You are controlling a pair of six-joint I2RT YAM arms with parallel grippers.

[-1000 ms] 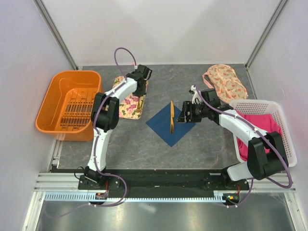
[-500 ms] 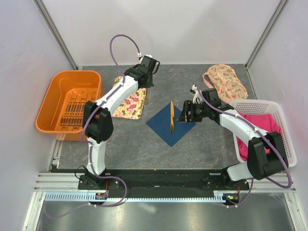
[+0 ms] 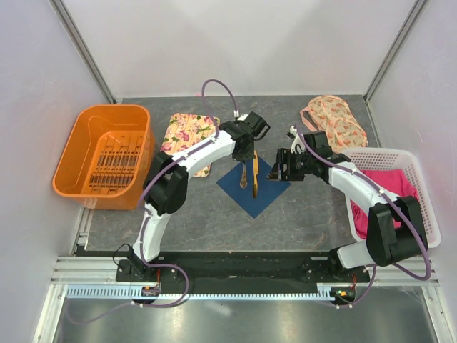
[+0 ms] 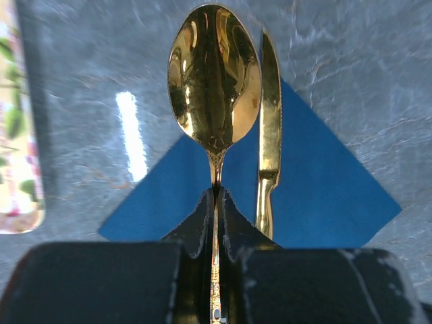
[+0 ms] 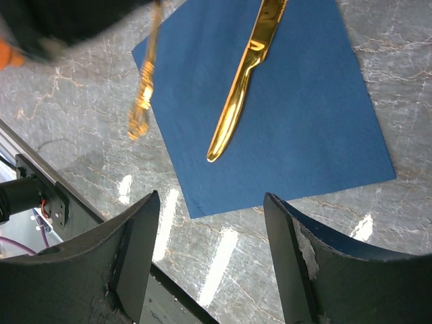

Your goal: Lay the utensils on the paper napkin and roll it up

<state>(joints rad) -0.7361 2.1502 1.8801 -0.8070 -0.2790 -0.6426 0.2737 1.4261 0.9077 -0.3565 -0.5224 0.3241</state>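
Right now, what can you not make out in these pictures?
Spoon handle: left wrist view, lower part hidden inside the shut left tool.
Knife tip: right wrist view, cut off by the top edge.
Floral tray: left wrist view, cut off by the left edge.
Spoon's height above napkin: unclear everywhere.

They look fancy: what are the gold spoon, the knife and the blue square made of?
Spoon: likely polished metal, gold finish; it mirrors light sharply. Knife: same glossy gold, probably metal too. Blue square: thin, matte, lying flat, seemingly paper, though fine cloth is possible.
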